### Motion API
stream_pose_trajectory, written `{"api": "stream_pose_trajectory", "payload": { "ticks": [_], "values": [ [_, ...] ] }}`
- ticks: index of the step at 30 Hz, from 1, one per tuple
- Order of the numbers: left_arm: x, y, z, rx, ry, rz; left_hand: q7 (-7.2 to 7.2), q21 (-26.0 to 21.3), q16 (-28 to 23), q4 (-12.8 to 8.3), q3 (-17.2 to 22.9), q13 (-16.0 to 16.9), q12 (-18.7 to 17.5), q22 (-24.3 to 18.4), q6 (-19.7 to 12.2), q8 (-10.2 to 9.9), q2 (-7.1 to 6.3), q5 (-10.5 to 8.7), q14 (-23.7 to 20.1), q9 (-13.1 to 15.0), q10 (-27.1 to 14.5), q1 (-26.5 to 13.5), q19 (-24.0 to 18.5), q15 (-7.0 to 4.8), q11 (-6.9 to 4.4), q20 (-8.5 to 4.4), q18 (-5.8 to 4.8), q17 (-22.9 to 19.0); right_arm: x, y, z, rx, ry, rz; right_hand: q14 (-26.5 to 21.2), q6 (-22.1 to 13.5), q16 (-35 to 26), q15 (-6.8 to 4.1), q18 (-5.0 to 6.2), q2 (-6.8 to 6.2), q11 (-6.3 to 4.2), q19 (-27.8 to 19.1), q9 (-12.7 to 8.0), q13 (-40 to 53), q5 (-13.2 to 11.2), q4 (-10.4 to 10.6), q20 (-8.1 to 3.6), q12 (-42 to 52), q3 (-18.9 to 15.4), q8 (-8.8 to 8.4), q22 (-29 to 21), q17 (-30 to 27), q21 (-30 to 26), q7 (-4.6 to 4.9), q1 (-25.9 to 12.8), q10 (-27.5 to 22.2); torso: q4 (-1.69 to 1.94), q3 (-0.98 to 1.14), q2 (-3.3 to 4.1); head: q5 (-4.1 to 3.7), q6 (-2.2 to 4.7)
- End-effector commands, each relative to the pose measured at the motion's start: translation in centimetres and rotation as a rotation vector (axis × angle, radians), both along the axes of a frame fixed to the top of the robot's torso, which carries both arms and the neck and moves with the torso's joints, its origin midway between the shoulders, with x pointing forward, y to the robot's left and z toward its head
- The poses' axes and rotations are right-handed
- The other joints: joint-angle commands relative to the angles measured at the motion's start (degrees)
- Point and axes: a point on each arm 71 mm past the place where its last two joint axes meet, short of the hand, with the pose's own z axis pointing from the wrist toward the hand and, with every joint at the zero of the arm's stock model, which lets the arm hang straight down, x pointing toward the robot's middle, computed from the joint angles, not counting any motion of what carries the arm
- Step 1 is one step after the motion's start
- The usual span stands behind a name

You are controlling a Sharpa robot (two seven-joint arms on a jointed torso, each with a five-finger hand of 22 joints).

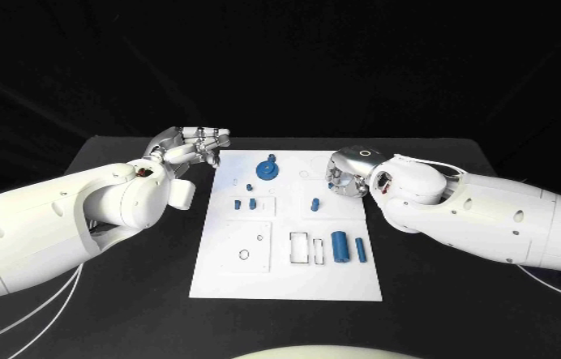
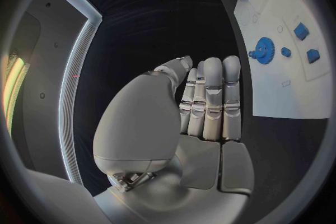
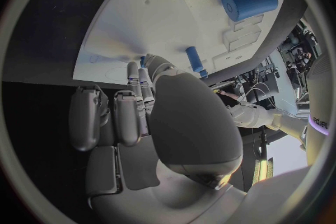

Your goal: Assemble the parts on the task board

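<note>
Gear [image 1: 267,168] sits at the task board's [image 1: 234,278] far end; we judge our left robot hand [image 1: 190,145], open and empty, nearer than the right robot hand [image 1: 349,177], whose grip we cannot tell.

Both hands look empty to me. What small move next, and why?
Probably lower the right hand onto the small blue peg just beside it on the task board. Both hands hold nothing, and the left hand sits off the board's edge, near the blue gear.
</note>
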Motion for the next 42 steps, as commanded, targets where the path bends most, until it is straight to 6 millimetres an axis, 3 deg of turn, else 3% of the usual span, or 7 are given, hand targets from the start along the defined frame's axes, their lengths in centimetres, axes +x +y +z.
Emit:
{"api": "stream_pose_trajectory", "payload": {
  "ticks": [1, 20, 30, 42],
  "values": [
    [0.0, -0.2, 0.2, -0.023, -0.010, -0.006, 0.39, -0.27, -0.21, -0.22, -0.06, 0.06, 0.42, -0.10, -0.10, -0.08, 0.37, -0.19, -0.45, -0.06, -0.40, 0.25, 0.03, 0.06, 0.13, -0.07, 0.53, -0.07, 0.0, 0.2, -0.4, -0.029, 0.014, 0.011, 2.98, 0.66, 0.28, 0.03, -0.75, -0.11, -0.04, 0.48, -0.05, -0.14, -0.02, -0.08, -0.03, -0.34, 0.60, -0.07, 7.66, 0.10, 0.47, -0.01, 0.39, 0.67, -0.08, 0.03, -0.02, 0.12, -0.17],
    [-0.1, -0.3, 0.1, -0.021, 0.004, -0.009, 0.68, -1.26, -0.33, -0.75, -0.34, 0.20, 0.79, -0.89, -0.60, -0.18, 0.62, -0.15, -0.66, -0.23, -1.17, 0.83, -0.21, 0.22, 0.37, 0.00, 0.66, -0.33, 0.1, 0.4, -1.6, -0.040, 0.060, 0.010, 3.06, 1.88, 0.86, -0.22, -1.03, -0.04, -0.40, 1.00, 0.12, -0.93, -0.23, -1.08, -0.25, -0.83, 3.64, 0.05, 8.68, 0.61, 1.93, -0.38, -0.11, 2.17, -0.03, 0.04, -0.03, 0.13, -0.54],
    [0.0, -0.1, 0.0, -0.015, 0.012, 0.000, 0.78, -1.37, -0.35, -0.88, -0.35, 0.25, 0.94, -0.95, -0.69, -0.17, 0.82, -0.13, -0.72, -0.27, -1.37, 1.02, -0.16, 0.27, 0.44, 0.03, 0.66, -0.40, 0.1, 0.4, -1.3, -0.005, 0.026, -0.001, 3.18, 3.52, 1.30, -0.74, -1.35, 0.69, -1.00, 1.67, 0.58, -1.11, -1.26, -2.36, -0.63, -0.87, 5.85, 0.57, 9.68, 0.95, 3.58, -1.03, -0.43, 3.97, -0.04, 0.05, -0.07, 0.18, -0.73],
    [0.1, 0.0, -0.1, -0.010, 0.020, 0.004, 0.88, -1.60, -0.35, -1.19, -0.37, 0.32, 1.16, -1.11, -0.88, -0.18, 0.98, -0.12, -0.77, -0.33, -1.71, 1.40, -0.14, 0.31, 0.52, 0.05, 0.69, -0.50, -0.2, 0.0, -0.6, 0.044, -0.018, -0.005, 3.11, 3.81, 1.09, -0.81, -1.47, 0.73, -1.11, 1.91, 0.73, -1.25, -1.71, -3.04, -0.75, -1.18, 7.01, 0.55, 10.05, 0.52, 4.17, -1.09, -0.82, 4.42, -0.07, 0.02, -0.09, 0.28, -0.63]
  ]
}}
